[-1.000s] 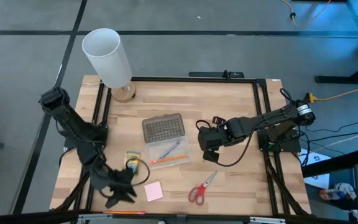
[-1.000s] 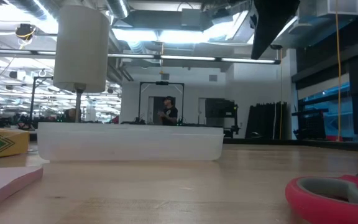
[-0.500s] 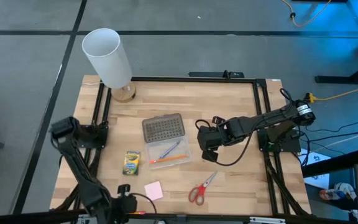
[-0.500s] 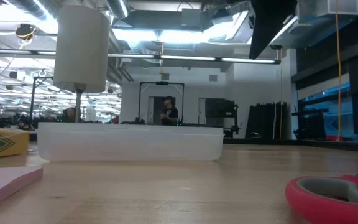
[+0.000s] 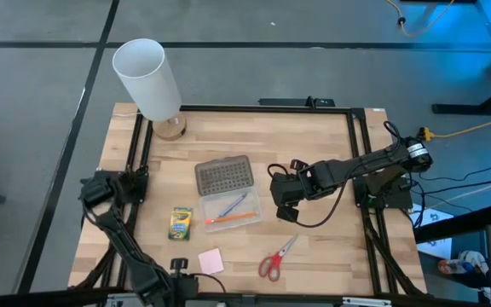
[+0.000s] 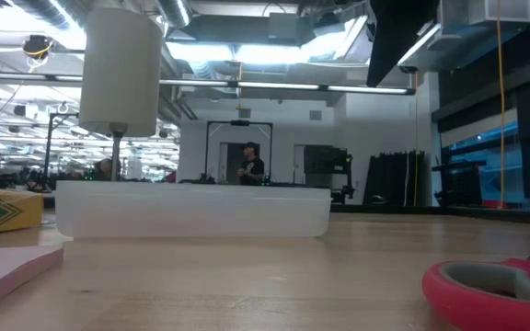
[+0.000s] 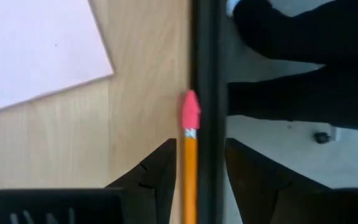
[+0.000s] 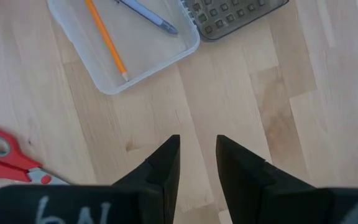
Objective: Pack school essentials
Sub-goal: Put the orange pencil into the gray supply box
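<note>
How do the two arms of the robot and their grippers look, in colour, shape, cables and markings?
Both arms are black, built of jointed segments. A black cable loops beside the right arm. The left gripper and the right gripper each have two dark, wedge-shaped fingers. White handwritten marks show on the right gripper's body. The left arm appears thin from above.

1. Tall white cylinder (image 5: 147, 78) on a round wooden base, at the far left corner of the wooden table (image 5: 314, 145); leans in the high view.
2. Clear plastic case (image 5: 233, 209) near table centre; grey dotted lid (image 5: 224, 175) touching its far side.
3. Black metal frame (image 5: 358, 145) along the table edges.
4. Low view: case (image 6: 191, 211) seen side-on; person (image 6: 249, 165) standing far back in the room; ceiling lights above.
</note>
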### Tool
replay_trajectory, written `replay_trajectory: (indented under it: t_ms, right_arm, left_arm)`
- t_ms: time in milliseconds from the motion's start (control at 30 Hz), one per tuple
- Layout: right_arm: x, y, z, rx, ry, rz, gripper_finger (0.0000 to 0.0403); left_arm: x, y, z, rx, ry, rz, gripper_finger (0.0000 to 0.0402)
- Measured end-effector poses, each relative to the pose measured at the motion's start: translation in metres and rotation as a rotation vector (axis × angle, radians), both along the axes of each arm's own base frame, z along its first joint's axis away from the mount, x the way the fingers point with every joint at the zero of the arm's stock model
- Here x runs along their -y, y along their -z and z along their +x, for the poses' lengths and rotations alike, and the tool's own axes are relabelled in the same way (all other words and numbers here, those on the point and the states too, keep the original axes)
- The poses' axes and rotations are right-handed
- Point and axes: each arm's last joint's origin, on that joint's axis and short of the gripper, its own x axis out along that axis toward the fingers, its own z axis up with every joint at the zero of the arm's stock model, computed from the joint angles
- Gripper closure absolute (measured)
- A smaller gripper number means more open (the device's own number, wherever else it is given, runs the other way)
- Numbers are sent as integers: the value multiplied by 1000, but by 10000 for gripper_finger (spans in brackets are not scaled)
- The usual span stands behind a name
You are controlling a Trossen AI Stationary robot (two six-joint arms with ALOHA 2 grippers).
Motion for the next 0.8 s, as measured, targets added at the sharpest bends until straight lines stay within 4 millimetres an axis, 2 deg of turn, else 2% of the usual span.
replay_trajectory:
  t_ms: [333, 600, 800]
  right_arm:
    - [0, 0, 0, -1, -6, -4, 297]
    - [0, 0, 0, -5, -20, -7, 297]
    - [0, 0, 0, -6, -21, -6, 297]
  left_arm:
    - [3, 13, 11, 23, -18, -18, 271]
    - [5, 32, 13, 14, -26, 33, 271]
    - [3, 34, 14, 28, -35, 55, 277]
